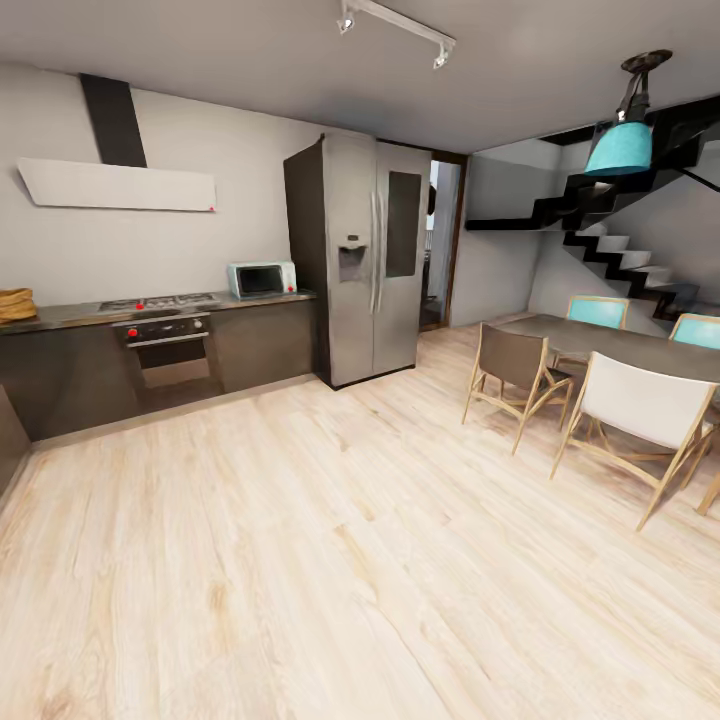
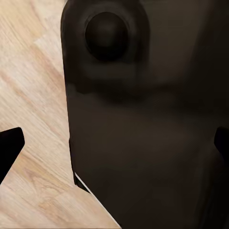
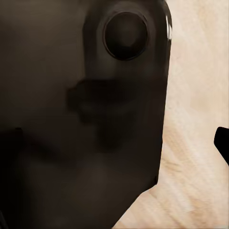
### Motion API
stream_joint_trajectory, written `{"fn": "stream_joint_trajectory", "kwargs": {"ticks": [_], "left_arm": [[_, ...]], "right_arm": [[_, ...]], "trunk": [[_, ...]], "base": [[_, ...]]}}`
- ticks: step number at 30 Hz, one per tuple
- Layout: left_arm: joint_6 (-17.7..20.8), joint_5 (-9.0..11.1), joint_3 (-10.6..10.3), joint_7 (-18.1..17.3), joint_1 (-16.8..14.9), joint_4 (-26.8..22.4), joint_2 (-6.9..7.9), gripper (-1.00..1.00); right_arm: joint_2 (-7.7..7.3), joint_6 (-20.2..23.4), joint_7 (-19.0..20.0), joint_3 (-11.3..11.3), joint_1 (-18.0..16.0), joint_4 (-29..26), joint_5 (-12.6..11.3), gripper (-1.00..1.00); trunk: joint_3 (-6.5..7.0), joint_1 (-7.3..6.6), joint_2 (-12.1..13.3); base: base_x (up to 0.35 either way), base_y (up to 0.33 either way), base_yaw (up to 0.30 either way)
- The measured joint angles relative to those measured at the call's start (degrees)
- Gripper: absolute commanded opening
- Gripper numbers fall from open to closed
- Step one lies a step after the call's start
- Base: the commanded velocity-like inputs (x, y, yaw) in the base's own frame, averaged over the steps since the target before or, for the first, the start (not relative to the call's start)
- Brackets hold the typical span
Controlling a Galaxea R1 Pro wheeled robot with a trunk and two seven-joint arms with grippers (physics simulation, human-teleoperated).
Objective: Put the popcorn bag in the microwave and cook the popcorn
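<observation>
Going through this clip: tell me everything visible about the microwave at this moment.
The microwave is a small pale-blue box with a dark-framed glass door, shut, and a whitish control panel on its right side. It stands upright on the countertop, at the end nearest the steel fridge, right of the gas hob. Nothing rests on it. It is far across the room, so knob details cannot be made out.

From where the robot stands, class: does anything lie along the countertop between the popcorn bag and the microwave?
Yes. The popcorn bag sits at the countertop's left end and the microwave near the fridge. Between them lies the flat gas hob, low enough to carry over.
</observation>
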Motion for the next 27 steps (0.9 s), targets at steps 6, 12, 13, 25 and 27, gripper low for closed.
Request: {"fn": "stream_joint_trajectory", "kwargs": {"ticks": [6, 12, 13, 25, 27], "left_arm": [[-0.3, 0.2, 0.1, -0.3, 0.0, -0.7, -0.79, 1.0], [-1.7, 0.3, 0.3, -0.3, 0.0, -2.1, -1.31, 1.0], [-1.8, 0.3, 0.3, -0.3, 0.0, -2.2, -1.34, 1.0], [-1.8, 0.3, 0.3, -0.2, 0.0, -2.3, -1.36, 1.0], [-1.8, 0.3, 0.3, -0.3, 0.0, -2.3, -1.33, 1.0]], "right_arm": [[0.12, 0.1, 0.1, 0.4, 0.0, 0.0, 0.2, 1.0], [0.26, 0.0, 0.1, 0.2, -0.1, 0.0, -0.1, 1.0], [0.26, -0.1, 0.1, 0.3, -0.1, 0.0, 0.0, 1.0], [0.26, -0.7, 0.1, 0.4, -0.1, 0.0, 0.2, 1.0], [0.26, -0.7, 0.1, 0.4, -0.1, 0.0, 0.2, 1.0]], "trunk": [[0.01, 0.0, 0.0], [0.01, 0.0, 0.0], [0.01, 0.0, 0.0], [0.01, 0.0, 0.0], [0.01, 0.0, 0.0]], "base": [[0.0, 0.0, 0.0], [0.0, 0.0, 0.043], [0.0, 0.0, 0.221], [0.0, 0.0, 0.263], [0.0, 0.0, 0.269]]}}
